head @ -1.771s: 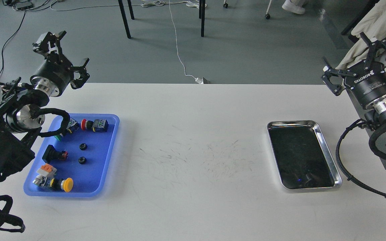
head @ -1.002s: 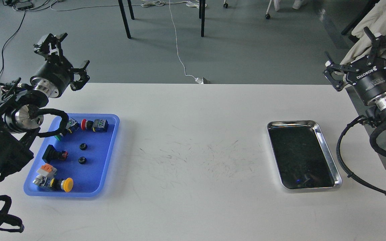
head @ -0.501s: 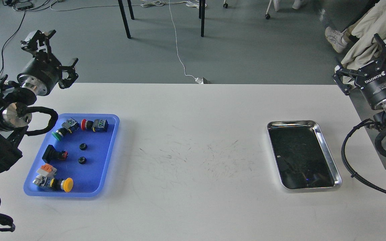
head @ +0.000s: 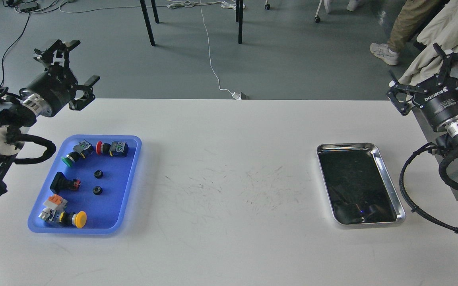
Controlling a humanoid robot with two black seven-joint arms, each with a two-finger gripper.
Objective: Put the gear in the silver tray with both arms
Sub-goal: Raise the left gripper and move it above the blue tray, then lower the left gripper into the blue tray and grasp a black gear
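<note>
Two small black gears lie in the middle of the blue tray (head: 129,182), one (head: 98,173) just behind the other (head: 97,190). The silver tray (head: 388,174) sits on the right side of the table with nothing in it. My left gripper (head: 71,70) hovers open above the table's far left edge, behind the blue tray and apart from the gears. My right gripper (head: 427,77) is raised beyond the table's right edge, behind and to the right of the silver tray, with its fingers spread open and nothing between them.
The blue tray also holds push buttons: green (head: 70,159), red (head: 101,147), yellow (head: 79,219), plus a black switch (head: 63,182). Black cables (head: 412,198) loop from my right arm beside the silver tray. A person's legs (head: 396,31) stand beyond the table.
</note>
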